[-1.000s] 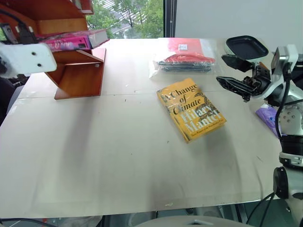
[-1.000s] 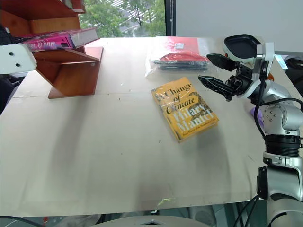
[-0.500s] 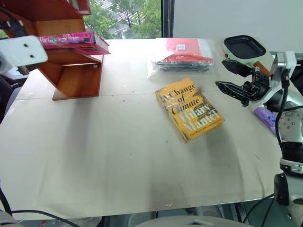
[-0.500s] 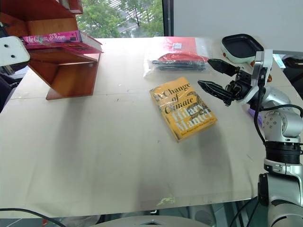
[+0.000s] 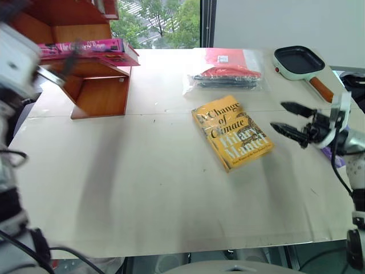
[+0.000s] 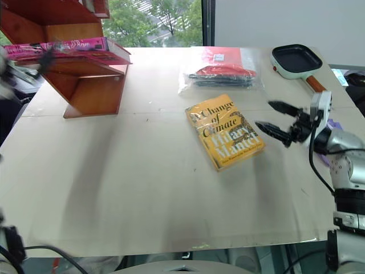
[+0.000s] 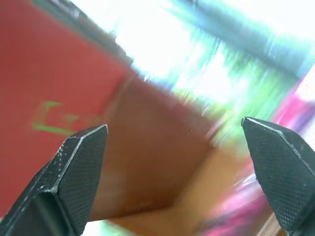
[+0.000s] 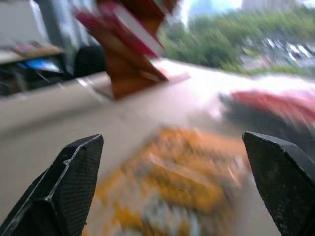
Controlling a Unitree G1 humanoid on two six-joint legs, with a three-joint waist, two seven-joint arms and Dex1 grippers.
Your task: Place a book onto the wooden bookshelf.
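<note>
Left eye view: book (image 5: pixel 85 50) flat on wooden bookshelf (image 5: pixel 97 85), beside spread, empty left gripper (image 5: pixel 63 65).

The left end effector (image 7: pixel 179 172) has let go of the book (image 6: pixel 68 47), which now lies on the wooden bookshelf (image 6: pixel 85 85). The right end effector (image 6: pixel 279 121) has dropped lower, just beside the yellow book (image 6: pixel 224 132).

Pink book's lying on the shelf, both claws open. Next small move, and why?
Probably pull the left claw clear of the wooden bookshelf. The pink book already lies flat on a shelf board, and the left wrist view shows that claw's fingers spread with nothing between them. The right claw hangs open beside the yellow book, touching nothing.
</note>
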